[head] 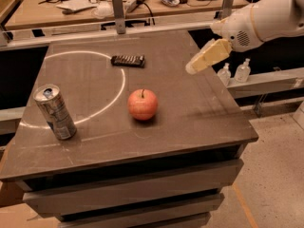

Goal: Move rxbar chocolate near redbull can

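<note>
The rxbar chocolate (128, 60), a flat dark bar with pale lettering, lies at the back middle of the brown table (204, 113). The redbull can (55, 111), silver-grey with a pull-tab top, stands upright near the table's front left. My gripper (198, 64) hangs above the right part of the table, to the right of the bar and well apart from it. It holds nothing.
A red apple (142, 104) sits in the table's middle, in front of the bar and right of the can. A pale circular line is drawn on the tabletop. A cluttered workbench (95, 4) stands behind. Two small bottles (233, 72) stand on a ledge to the right.
</note>
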You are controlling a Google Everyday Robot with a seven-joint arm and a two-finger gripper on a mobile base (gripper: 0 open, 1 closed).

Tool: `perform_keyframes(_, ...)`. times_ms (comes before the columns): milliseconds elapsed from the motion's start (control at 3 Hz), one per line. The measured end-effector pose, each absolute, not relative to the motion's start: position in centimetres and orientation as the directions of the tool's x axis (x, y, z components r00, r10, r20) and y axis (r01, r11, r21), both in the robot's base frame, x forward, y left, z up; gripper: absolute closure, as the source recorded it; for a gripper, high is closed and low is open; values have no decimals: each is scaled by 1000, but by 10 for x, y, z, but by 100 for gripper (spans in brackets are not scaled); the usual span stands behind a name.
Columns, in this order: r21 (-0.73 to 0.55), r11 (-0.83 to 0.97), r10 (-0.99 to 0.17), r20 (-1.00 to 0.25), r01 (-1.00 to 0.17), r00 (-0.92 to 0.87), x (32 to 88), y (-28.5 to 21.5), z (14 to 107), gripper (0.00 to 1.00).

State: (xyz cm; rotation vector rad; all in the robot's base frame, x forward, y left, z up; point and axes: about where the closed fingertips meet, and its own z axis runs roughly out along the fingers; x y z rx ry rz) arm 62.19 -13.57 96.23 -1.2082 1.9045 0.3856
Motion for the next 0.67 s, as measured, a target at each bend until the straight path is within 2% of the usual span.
perform_keyframes(333, -192, 436, -551, -830, -879, -92, 658, -93, 954, 0)
perform_keyframes(667, -230, 395, -544, -839, -890, -25, 675, -72, 949, 0)
